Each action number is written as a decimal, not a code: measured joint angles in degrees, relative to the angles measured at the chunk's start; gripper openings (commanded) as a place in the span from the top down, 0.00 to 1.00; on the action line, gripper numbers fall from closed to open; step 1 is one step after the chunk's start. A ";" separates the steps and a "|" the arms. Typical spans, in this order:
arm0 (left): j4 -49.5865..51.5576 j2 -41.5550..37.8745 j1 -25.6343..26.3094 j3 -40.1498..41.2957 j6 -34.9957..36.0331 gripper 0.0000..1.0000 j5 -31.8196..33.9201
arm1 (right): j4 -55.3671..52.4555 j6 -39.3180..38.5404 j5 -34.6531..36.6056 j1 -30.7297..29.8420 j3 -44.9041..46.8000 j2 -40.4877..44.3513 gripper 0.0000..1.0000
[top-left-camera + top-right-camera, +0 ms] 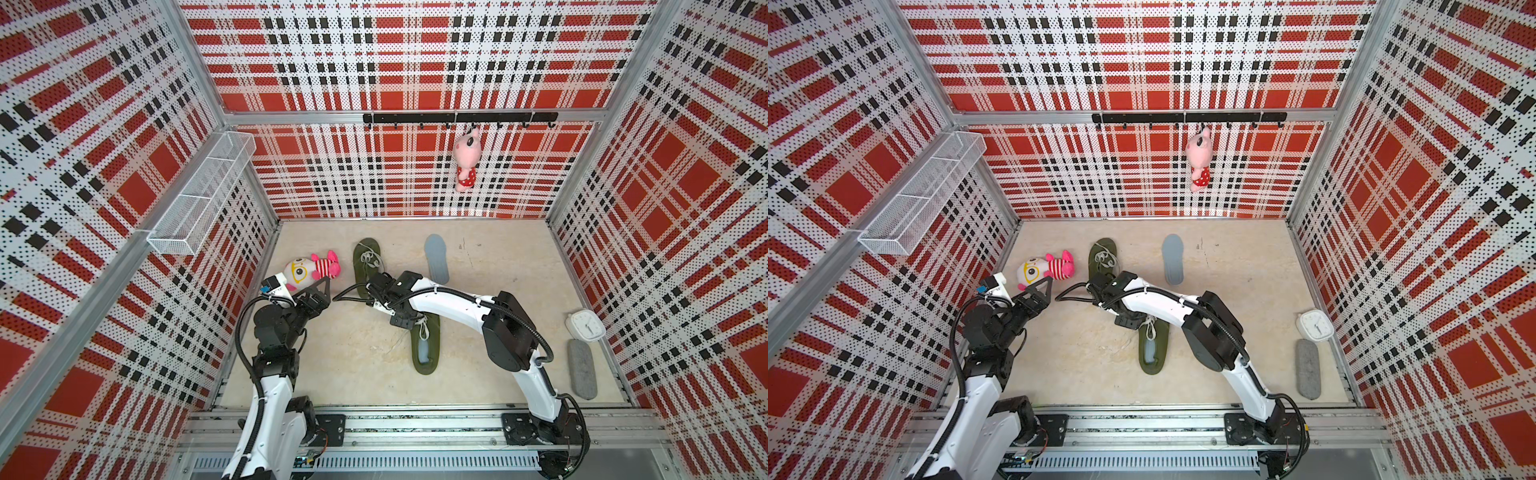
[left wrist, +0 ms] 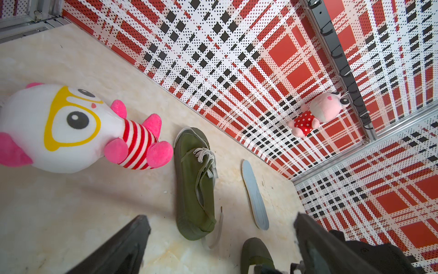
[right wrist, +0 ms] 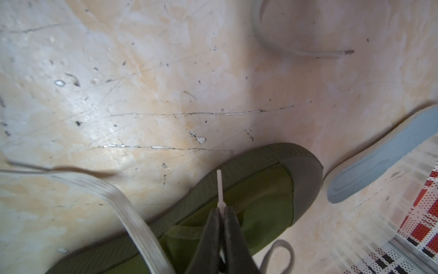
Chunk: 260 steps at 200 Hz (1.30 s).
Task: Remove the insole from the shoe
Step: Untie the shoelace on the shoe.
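right fingers [image 3: 211, 233] clenched over green shoe [image 3: 263, 189]; left fingers [image 2: 123, 246] spread wide, empty.

My right pincer [image 3: 221, 210] is matt black plastic. The shoe [image 3: 260, 194] under it is matt woven canvas with a ribbed rubber rim [image 3: 189, 201] and a smooth, dull toe cap [image 3: 305, 180]. The lace [image 3: 135, 220] is flat woven cloth, ribbed lengthwise. The insole [image 3: 379, 156] looks like smooth matt foam. The tabletop [image 3: 142, 83] is a marbled sheet with a slight gloss, scratched and chipped. The walls [image 1: 415, 62] are perforated printed panels in bare metal frames [image 1: 291, 118], the basket [image 1: 199, 195] coated wire mesh, the toy [image 2: 71, 132] fuzzy plush.
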<state>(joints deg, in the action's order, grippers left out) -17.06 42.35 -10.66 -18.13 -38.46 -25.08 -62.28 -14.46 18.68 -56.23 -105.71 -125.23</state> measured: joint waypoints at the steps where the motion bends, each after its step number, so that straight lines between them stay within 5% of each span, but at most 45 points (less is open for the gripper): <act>1: 0.00 0.00 0.02 0.00 0.00 0.00 0.00 | 0.00 0.07 -0.02 0.00 0.00 0.00 1.00; 111: -0.04 0.28 0.85 0.00 0.35 0.01 0.11 | 10.67 7.93 -5.07 1.18 5.86 15.82 1.00; 199: -2.45 7.67 15.69 0.85 0.33 0.02 6.01 | 30.45 21.40 -12.26 5.64 22.60 35.28 1.00; 260: -5.05 12.39 20.61 0.85 0.37 0.03 9.27 | 41.59 29.29 -18.36 10.69 29.73 44.33 1.00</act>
<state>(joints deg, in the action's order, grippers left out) -22.11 54.74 9.96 -17.28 -38.09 -15.81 -20.69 14.83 0.32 -45.54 -75.99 -80.90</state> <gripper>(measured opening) 0.973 0.041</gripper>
